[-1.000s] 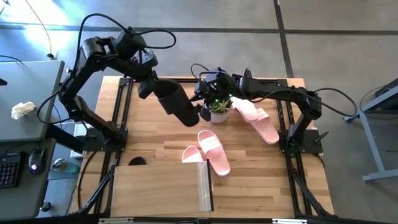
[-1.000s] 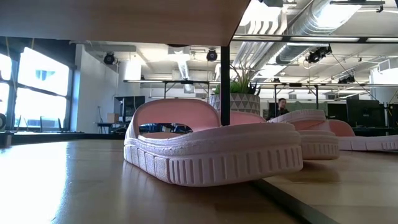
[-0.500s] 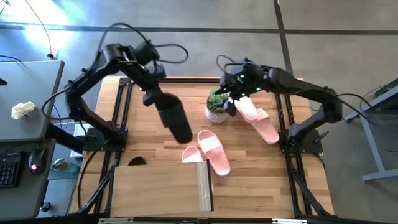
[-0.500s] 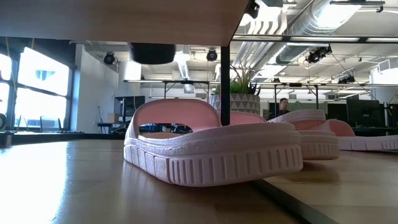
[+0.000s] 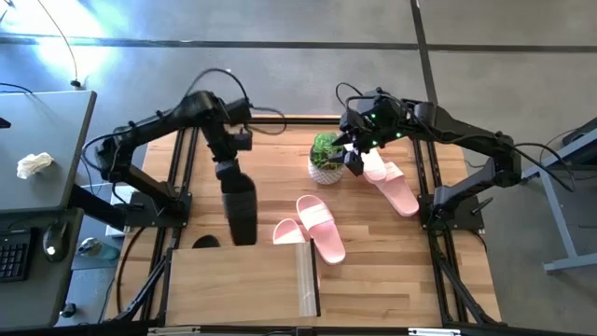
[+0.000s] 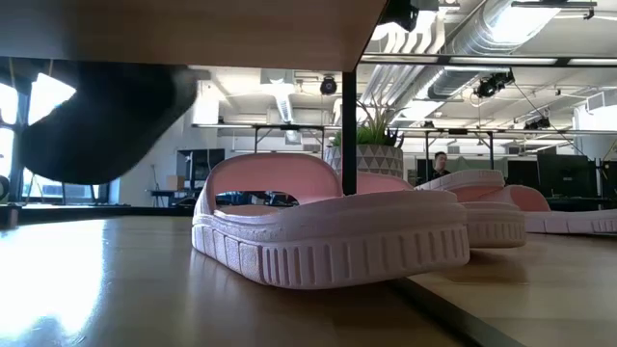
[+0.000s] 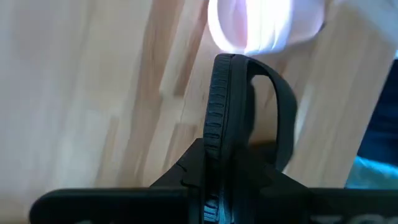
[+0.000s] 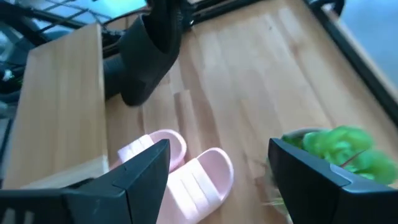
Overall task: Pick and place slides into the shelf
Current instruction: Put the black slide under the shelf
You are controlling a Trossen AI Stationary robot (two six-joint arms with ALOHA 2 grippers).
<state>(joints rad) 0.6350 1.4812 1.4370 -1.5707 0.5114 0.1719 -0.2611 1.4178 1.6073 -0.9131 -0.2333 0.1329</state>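
Note:
My left gripper (image 5: pixel 230 177) is shut on a black slide (image 5: pixel 242 207) above the table's left middle, just beyond the shelf's (image 5: pixel 233 280) far edge. In the low view the black slide (image 6: pixel 96 125) hangs off the tabletop. My right gripper (image 5: pixel 354 157) hovers open and empty over the potted plant (image 5: pixel 326 157) and two pink slides (image 5: pixel 390 184) at the far right. Two more pink slides (image 5: pixel 322 227) (image 5: pixel 289 231) lie by the shelf's far right corner. Another black slide (image 5: pixel 205 243) pokes out from under the shelf. My left gripper pinches one end of the black slide's sole (image 7: pixel 214 152) between its two fingers, coming from above at a steep downward slant. The slide runs on along the fingers, strap (image 7: pixel 281 109) to one side. It hangs tilted and clear of the table.
The shelf top (image 8: pixel 62 106) fills the near left of the table. A pink slide (image 6: pixel 328 226) stands right before the low camera at the shelf's post. The plant pot (image 6: pixel 371 156) is behind it. Bare wood lies left of the black slide (image 5: pixel 201 187).
My left gripper has come down and toward the table's near edge with the black slide. The slide has swung from slanting toward the right to pointing at the shelf, and now shows in the low view. My right gripper has moved toward the table's right, across the plant.

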